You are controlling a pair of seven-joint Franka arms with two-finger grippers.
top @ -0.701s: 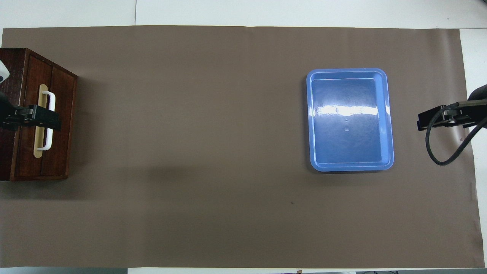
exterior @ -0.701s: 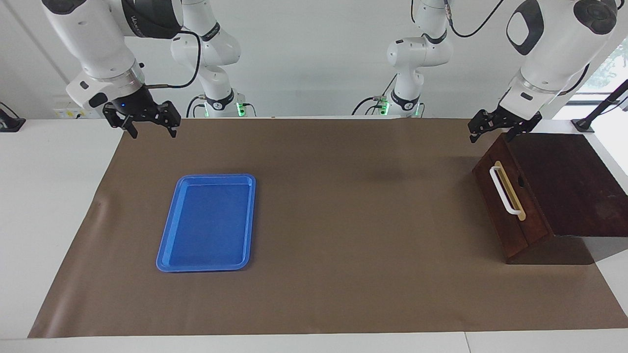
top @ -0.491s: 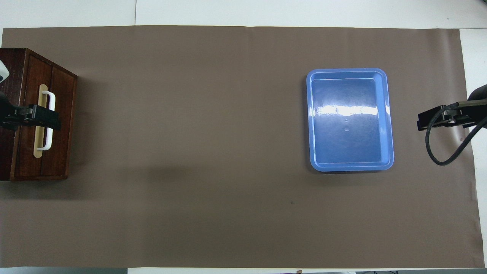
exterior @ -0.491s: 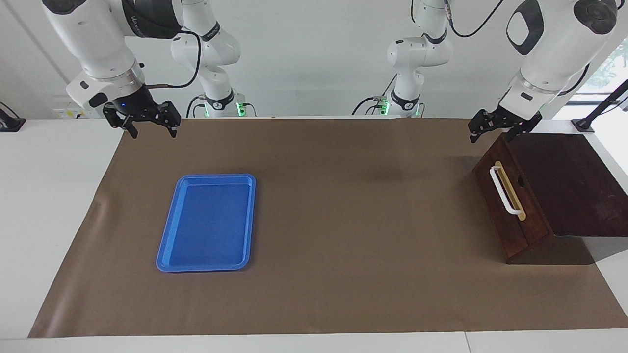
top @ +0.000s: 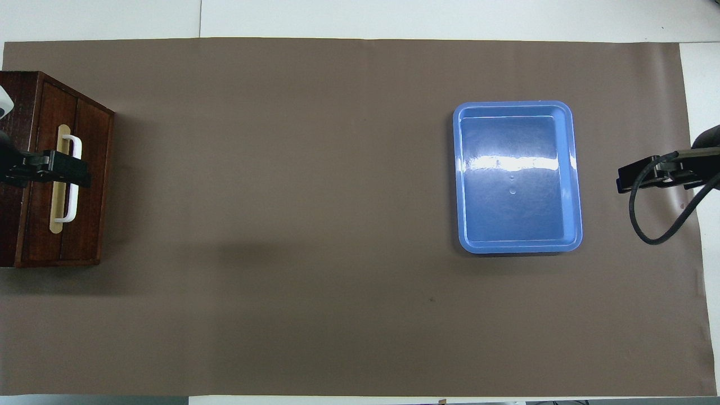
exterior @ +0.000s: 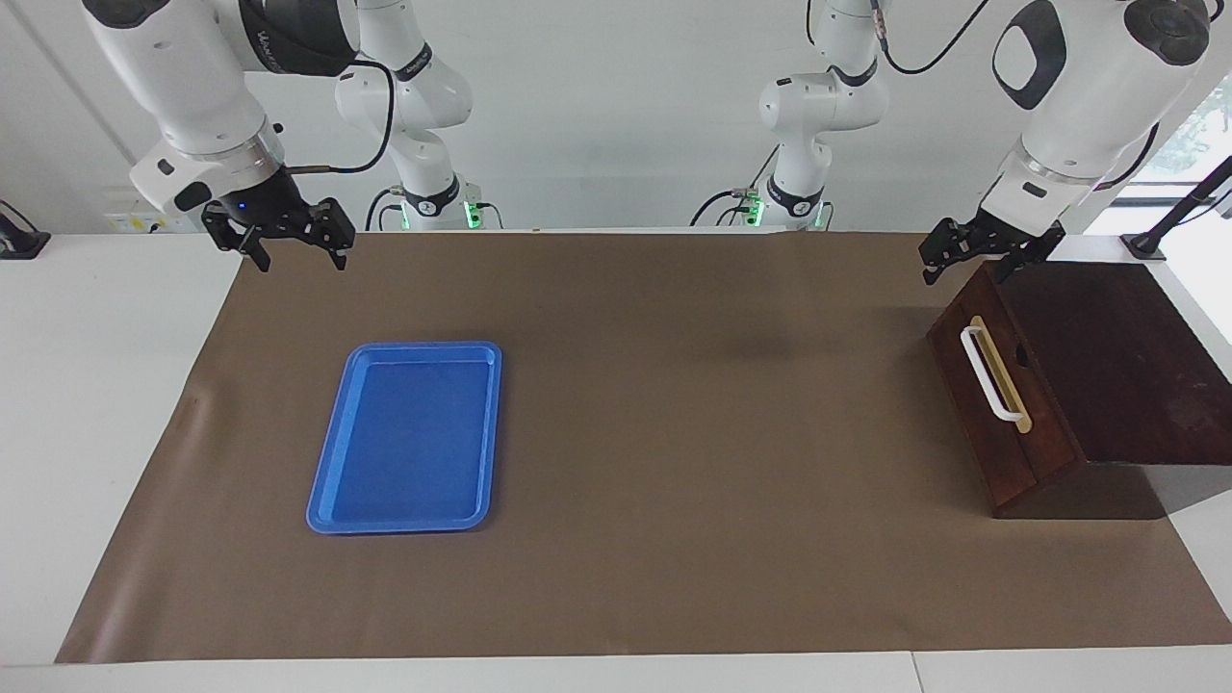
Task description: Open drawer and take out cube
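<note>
The drawer (exterior: 972,404) (top: 90,185) is shut in its dark wooden box (exterior: 1116,356) at the left arm's end of the table. Its white bar handle (exterior: 988,375) (top: 72,205) faces the middle of the table. The cube is hidden. My left gripper (exterior: 965,275) (top: 62,174) hangs open in the air over the top edge of the drawer front, touching nothing. Over the mat's edge at the right arm's end, my right gripper (exterior: 301,262) (top: 625,183) hangs open and holds nothing.
A flat blue tray (exterior: 404,438) (top: 514,214) lies on the brown mat (exterior: 693,433) toward the right arm's end, with nothing in it. Two more white arms stand at the robots' edge of the table.
My left gripper has drifted slightly over the drawer front. The right arm, the drawer and the tray have not moved.
</note>
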